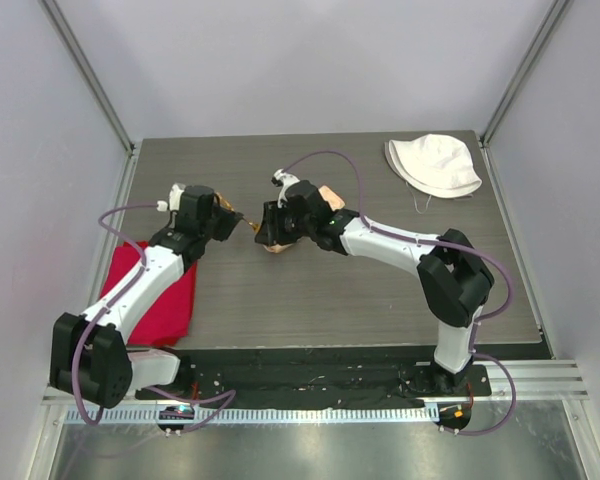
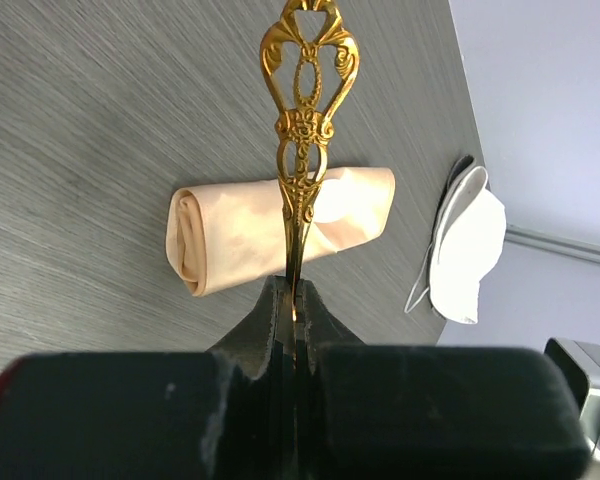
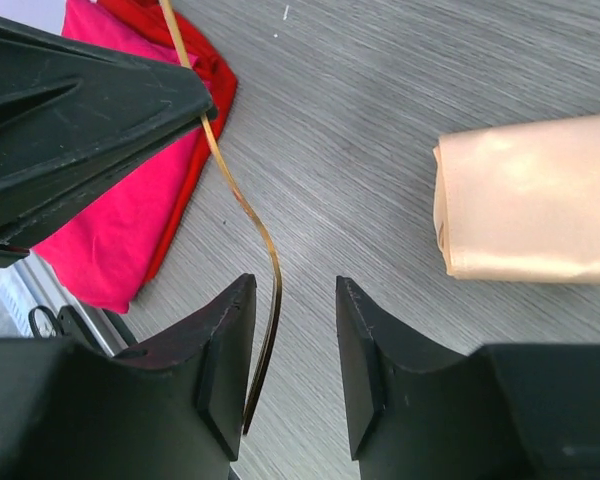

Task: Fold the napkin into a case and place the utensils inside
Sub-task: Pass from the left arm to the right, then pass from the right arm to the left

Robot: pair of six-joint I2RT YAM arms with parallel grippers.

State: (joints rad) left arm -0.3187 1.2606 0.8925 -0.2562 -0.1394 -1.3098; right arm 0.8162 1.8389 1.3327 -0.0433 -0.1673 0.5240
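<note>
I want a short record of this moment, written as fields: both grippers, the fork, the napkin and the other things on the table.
left gripper: shut on the gold fork
fork: held in the air, ornate handle end pointing away from the left gripper
right gripper: open, one jaw on each side of the fork's thin end
napkin: folded into a narrow case, lying on the table, not held
red cloth: under the left arm
white hat: far right corner

Robot lab test cell: white panel walls [image 1: 310, 60], aluminium frame posts [image 1: 88, 70], grey wood-grain table [image 1: 360, 290], mounting rail [image 1: 540, 380].
</note>
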